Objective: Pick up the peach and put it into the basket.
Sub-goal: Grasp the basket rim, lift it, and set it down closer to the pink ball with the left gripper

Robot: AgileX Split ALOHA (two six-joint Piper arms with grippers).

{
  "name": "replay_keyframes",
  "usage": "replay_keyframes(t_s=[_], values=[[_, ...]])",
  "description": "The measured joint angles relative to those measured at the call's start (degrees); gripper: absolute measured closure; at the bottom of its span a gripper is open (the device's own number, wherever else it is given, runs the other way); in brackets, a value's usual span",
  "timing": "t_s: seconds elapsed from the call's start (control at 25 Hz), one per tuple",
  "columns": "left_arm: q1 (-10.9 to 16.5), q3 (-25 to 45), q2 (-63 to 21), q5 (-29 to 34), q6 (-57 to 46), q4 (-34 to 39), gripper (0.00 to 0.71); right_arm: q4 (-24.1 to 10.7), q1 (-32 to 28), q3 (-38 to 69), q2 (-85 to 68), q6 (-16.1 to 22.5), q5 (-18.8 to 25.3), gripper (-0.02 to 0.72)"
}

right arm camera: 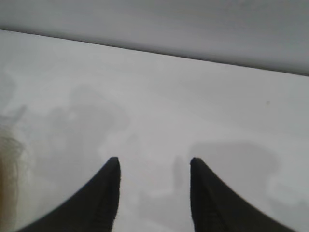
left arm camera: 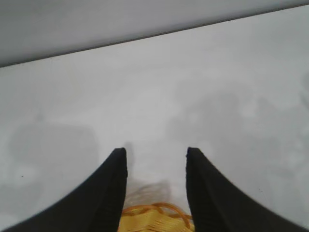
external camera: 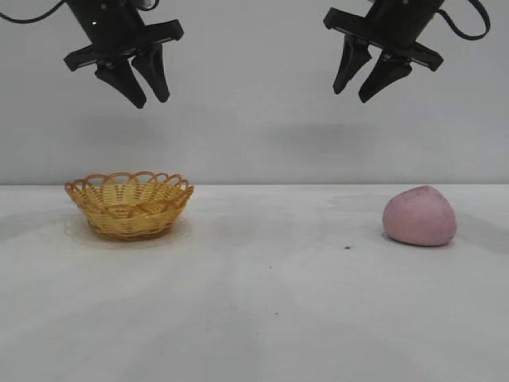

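The dusty-pink peach sits on the white table at the right. The yellow-orange wicker basket stands on the table at the left, empty. My right gripper hangs high above the table, up and a little left of the peach, open and empty. My left gripper hangs high above the basket, open and empty. In the left wrist view the basket's rim shows between the open fingers. In the right wrist view my right gripper is over bare table; the peach is out of that view.
The white table runs to a grey wall behind. A tiny dark speck lies left of the peach.
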Motion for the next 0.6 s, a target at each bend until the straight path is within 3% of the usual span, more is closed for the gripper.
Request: replay_keyframes(t_s=[0.44,0.6], values=[[0.0,0.0,0.0,0.11,-0.1,0.23,0.469,0.0,0.0,0.0,0.0,0.0,0.46,0.37],[0.0,0.0,0.0,1.45,-0.1,3.52,0.469,-0.38,0.0,0.0,0.0,0.0,1.93,0.37]])
